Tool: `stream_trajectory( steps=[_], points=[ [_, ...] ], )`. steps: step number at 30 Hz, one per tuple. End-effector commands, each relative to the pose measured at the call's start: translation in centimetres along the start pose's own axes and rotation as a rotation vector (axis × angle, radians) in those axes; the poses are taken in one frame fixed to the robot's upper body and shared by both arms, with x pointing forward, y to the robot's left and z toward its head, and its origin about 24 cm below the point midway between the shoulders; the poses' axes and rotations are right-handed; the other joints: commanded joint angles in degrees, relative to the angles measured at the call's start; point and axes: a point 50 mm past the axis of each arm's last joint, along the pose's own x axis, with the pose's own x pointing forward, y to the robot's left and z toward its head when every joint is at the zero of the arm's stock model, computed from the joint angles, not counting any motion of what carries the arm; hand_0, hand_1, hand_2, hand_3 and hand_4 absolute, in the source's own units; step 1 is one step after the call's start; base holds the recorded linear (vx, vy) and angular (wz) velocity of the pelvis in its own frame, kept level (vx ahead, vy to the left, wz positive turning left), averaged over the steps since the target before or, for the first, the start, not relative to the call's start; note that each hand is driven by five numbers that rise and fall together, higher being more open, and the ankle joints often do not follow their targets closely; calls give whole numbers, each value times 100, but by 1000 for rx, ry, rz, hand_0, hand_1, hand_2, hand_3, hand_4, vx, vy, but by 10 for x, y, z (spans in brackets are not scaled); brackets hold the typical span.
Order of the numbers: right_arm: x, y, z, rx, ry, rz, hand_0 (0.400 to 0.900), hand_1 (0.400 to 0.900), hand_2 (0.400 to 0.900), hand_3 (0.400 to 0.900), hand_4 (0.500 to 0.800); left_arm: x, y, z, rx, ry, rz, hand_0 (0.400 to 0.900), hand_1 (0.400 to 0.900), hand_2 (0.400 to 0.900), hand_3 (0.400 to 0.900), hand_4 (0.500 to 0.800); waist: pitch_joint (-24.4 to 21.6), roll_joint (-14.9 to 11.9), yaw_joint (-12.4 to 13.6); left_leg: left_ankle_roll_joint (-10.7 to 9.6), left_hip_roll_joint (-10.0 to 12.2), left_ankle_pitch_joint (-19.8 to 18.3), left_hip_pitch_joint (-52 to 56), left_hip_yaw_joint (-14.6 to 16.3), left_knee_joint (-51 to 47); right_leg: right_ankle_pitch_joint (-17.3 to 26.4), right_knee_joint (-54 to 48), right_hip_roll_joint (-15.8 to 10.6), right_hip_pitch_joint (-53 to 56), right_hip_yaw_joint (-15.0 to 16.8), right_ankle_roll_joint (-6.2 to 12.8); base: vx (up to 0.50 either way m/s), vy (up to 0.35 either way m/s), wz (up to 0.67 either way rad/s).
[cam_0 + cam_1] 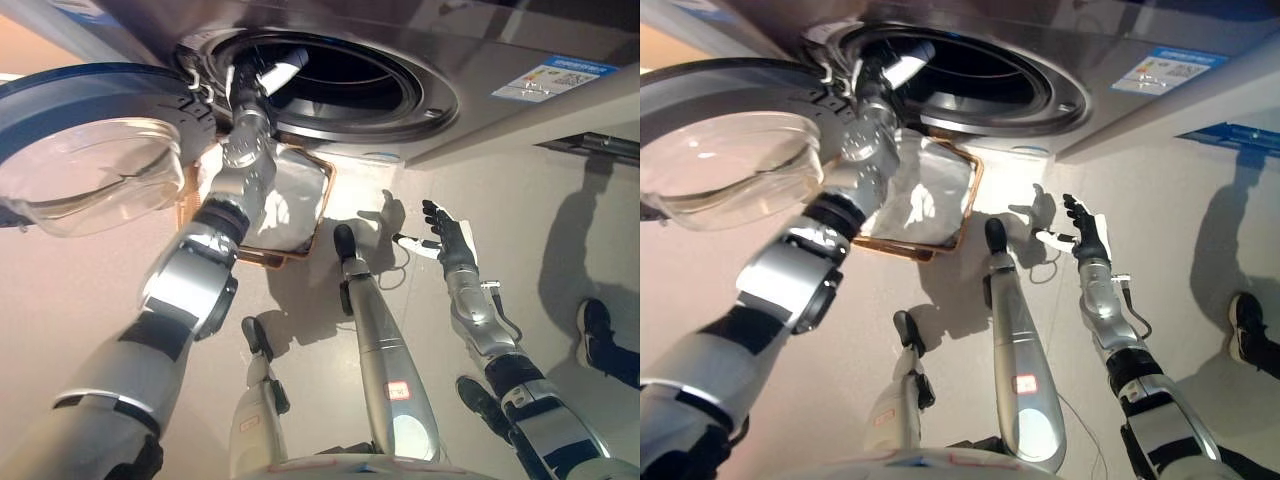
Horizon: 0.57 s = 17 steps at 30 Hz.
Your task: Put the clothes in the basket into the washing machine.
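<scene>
The washing machine's round drum opening is at the top, dark inside. My left arm reaches up past the basket, and my left hand is at the opening's left rim with a white-tipped finger pointing straight into the drum; I see no cloth in it. The basket with a brown rim stands on the floor just below the machine. Its inside looks white, and my forearm covers part of it. My right hand hangs open with spread fingers over the floor, to the right of the basket.
The machine's round glass door is swung wide open to the left, close beside my left arm. A person's dark shoe stands on the floor at the far right. The machine's front panel slants across the top right.
</scene>
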Motion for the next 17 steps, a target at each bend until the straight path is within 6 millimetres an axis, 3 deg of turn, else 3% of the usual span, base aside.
stream_trajectory(
  steps=[1,3,5,7,17],
  points=[
    [-13,-7,-25,-37,64,-27,900,900,900,900,800,-14,1,-26,78,-17,-29,900,900,900,900,800,-703,176,77,212,301,-43,745,-311,20,567,-150,-490,80,436,1149,-16,93,12],
    [-12,-8,-24,-40,67,-31,900,900,900,900,800,-18,3,-33,85,-5,-34,900,900,900,900,800,-693,166,109,233,294,-60,787,-342,20,577,-170,-512,158,417,1149,-15,82,8],
    [-9,-15,-24,-60,74,-45,900,900,900,900,800,-31,13,-55,97,45,-34,900,900,900,900,800,-679,118,206,309,259,-97,944,-400,20,597,-207,-563,405,400,1162,-21,119,13],
    [-10,-17,-25,-72,79,-39,900,900,900,900,800,-38,16,-66,121,67,-45,900,900,900,900,800,-680,79,245,365,242,-116,1034,-430,20,648,-277,-602,560,393,1174,-11,97,11],
    [-16,-25,-43,-82,165,-55,900,900,900,900,800,-75,39,-109,83,179,-46,900,900,900,900,800,-816,-67,482,533,170,-213,1506,-554,20,790,-789,-666,1530,207,1195,7,78,4]
  ],
)
